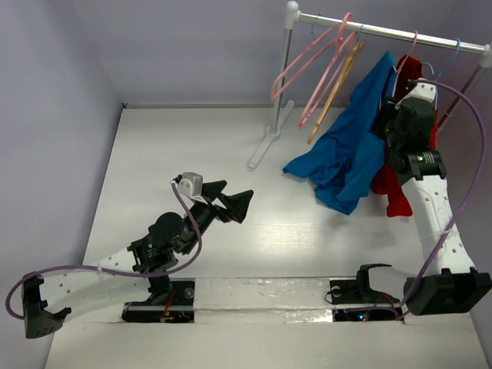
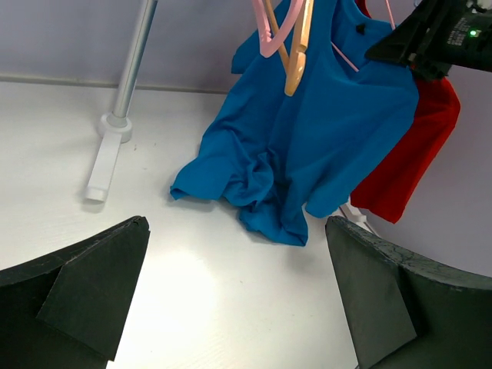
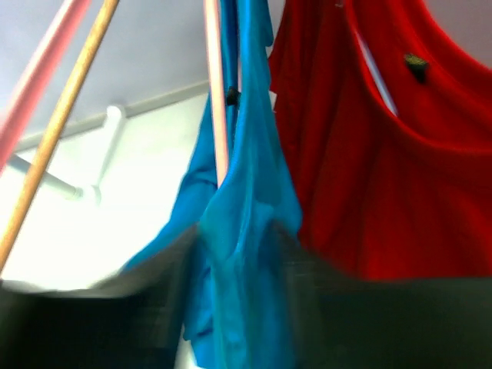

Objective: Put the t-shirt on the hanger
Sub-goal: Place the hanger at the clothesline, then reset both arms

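The bright blue t-shirt (image 1: pixel 350 146) hangs by its top from the rack's right part, and its lower half lies bunched on the table. It also shows in the left wrist view (image 2: pixel 323 131). A thin pale pink hanger (image 3: pixel 217 92) runs down into the shirt's top; its hook (image 1: pixel 405 48) is on the rail. My right gripper (image 1: pixel 388 108) is raised against the shirt's upper part. Its blurred fingers are opening at a fold of blue cloth (image 3: pixel 246 254). My left gripper (image 1: pixel 233 200) is open and empty, high over the table, well left of the shirt (image 2: pixel 237 227).
A red garment (image 1: pixel 388 188) hangs right behind the t-shirt. Two more pink hangers (image 1: pixel 307 65), a tan wooden hanger (image 1: pixel 334 96) and a pale blue hanger (image 1: pixel 455 48) hang on the rail (image 1: pixel 369 28). The rack's pole (image 1: pixel 281 77) and foot (image 1: pixel 265 142) stand left of the shirt.
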Robot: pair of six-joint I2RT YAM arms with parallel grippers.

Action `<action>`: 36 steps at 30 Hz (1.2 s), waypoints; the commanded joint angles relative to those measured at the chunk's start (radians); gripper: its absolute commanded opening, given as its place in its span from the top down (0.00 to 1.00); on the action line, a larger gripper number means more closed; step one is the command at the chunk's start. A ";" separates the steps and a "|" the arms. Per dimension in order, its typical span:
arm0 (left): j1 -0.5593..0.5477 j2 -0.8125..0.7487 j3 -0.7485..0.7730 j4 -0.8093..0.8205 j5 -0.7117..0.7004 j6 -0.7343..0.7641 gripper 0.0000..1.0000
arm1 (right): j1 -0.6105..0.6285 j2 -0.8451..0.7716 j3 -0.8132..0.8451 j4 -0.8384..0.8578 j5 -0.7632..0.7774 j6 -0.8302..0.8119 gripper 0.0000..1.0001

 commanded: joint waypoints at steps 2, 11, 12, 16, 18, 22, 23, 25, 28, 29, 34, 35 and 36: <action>0.006 -0.009 -0.009 0.047 -0.007 0.012 0.01 | -0.007 -0.109 -0.005 0.099 -0.002 0.041 0.25; 0.006 0.014 0.002 0.021 -0.093 0.002 0.01 | -0.007 -0.410 -0.080 0.035 -0.176 0.152 0.00; 0.015 0.020 0.007 0.017 -0.108 0.000 0.01 | -0.007 -0.448 -0.142 0.038 -0.242 0.175 0.00; 0.015 0.064 0.045 -0.021 -0.140 -0.041 0.01 | -0.007 -0.652 -0.299 0.072 -0.463 0.236 0.00; 0.015 0.081 0.063 -0.041 -0.153 -0.060 0.01 | -0.007 -0.723 -0.359 0.107 -0.625 0.259 0.00; 0.015 0.151 0.109 -0.081 -0.159 -0.092 0.01 | -0.007 -0.876 -0.445 0.152 -0.746 0.291 0.00; 0.015 0.167 0.135 -0.090 -0.157 -0.097 0.01 | -0.007 -0.902 -0.454 0.146 -0.753 0.291 0.00; 0.015 0.216 0.168 -0.127 -0.162 -0.107 0.01 | -0.007 -0.967 -0.456 0.123 -0.749 0.278 0.00; 0.015 0.276 0.258 -0.171 -0.163 -0.110 0.01 | -0.007 -1.025 -0.461 0.109 -0.735 0.259 0.00; 0.015 0.288 0.280 -0.183 -0.162 -0.110 0.01 | -0.007 -1.031 -0.456 0.104 -0.730 0.255 0.00; 0.015 0.304 0.341 -0.168 -0.141 -0.094 0.01 | -0.007 -1.069 -0.447 0.075 -0.707 0.204 0.00; 0.015 0.296 0.341 -0.155 -0.128 -0.077 0.01 | -0.007 -1.077 -0.448 0.072 -0.698 0.201 0.00; 0.015 0.287 0.341 -0.141 -0.113 -0.071 0.01 | -0.007 -1.088 -0.447 0.070 -0.680 0.199 0.00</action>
